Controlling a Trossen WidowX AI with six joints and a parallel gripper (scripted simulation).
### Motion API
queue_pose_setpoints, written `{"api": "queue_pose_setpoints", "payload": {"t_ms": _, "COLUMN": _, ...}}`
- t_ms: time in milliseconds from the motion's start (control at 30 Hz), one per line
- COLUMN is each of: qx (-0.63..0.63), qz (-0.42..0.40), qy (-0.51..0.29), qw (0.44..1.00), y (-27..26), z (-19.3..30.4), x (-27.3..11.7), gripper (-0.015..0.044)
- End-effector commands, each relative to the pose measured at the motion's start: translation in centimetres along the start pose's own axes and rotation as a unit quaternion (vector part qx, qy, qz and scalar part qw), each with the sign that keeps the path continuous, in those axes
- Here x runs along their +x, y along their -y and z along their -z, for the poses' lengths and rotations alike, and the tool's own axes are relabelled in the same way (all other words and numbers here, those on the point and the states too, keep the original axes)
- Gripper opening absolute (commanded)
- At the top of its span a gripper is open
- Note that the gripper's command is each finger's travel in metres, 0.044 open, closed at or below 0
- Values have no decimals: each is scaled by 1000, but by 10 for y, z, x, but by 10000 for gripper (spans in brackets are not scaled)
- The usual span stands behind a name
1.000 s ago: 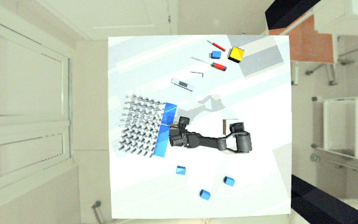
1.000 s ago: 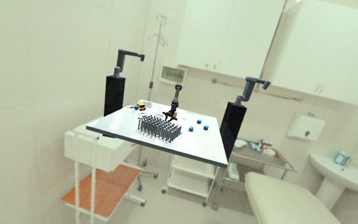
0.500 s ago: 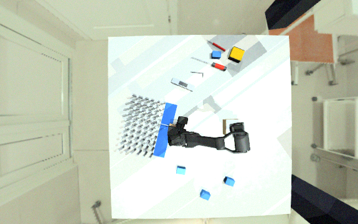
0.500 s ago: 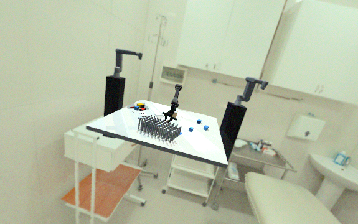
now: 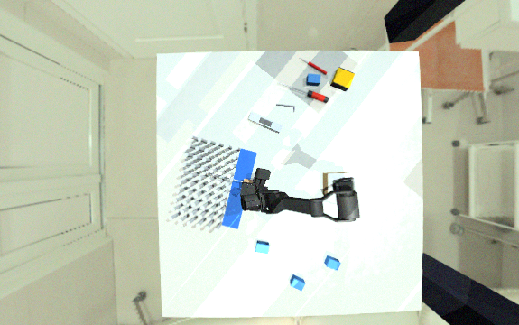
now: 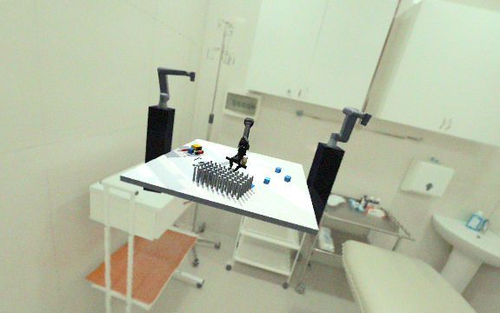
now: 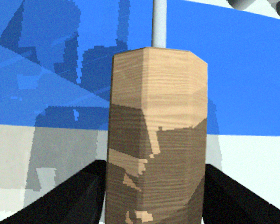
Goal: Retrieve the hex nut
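Observation:
My gripper [image 5: 246,181] [image 7: 152,171] is shut on the faceted wooden handle [image 5: 246,181] [image 7: 158,90] of a tool, at the inner edge of the blue taped strip [image 5: 246,159] [image 7: 246,75]. The tool's thin pale shaft [image 7: 160,22] runs forward across the strip and, in the top view, reaches over or among the metal spacers [image 5: 205,190] [image 6: 223,178]. Its far tip cannot be made out, nor its height. The spacers stand upright in dense rows beyond the strip. The hex nut cannot be made out in any view.
A grey-and-white flat object [image 5: 264,122], a hex key [image 5: 286,106], a red screwdriver [image 5: 318,96], a thin red tool [image 5: 317,68], a blue block [image 5: 313,79] and a yellow block [image 5: 343,78] lie off one side. Three blue cubes [image 5: 262,246] [image 5: 332,263] [image 5: 298,283] lie on the other side.

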State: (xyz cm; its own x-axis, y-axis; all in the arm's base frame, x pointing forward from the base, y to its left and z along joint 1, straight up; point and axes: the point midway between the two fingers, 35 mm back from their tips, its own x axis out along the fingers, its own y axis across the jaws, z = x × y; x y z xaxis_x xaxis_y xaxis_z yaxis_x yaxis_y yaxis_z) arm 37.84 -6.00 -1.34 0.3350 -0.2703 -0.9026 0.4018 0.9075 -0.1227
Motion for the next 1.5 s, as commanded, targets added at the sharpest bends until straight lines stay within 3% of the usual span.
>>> {"api": "queue_pose_setpoints", "payload": {"t_ms": 0, "qx": 0, "qz": -2, "qy": 5, "qw": 1000, "y": 0, "z": -7, "x": 0, "gripper": 0}}
{"api": "queue_pose_setpoints", "payload": {"t_ms": 1467, "qx": 0, "qz": -3, "qy": 5, "qw": 1000, "y": -3, "z": -6, "x": 19, "gripper": 0}}
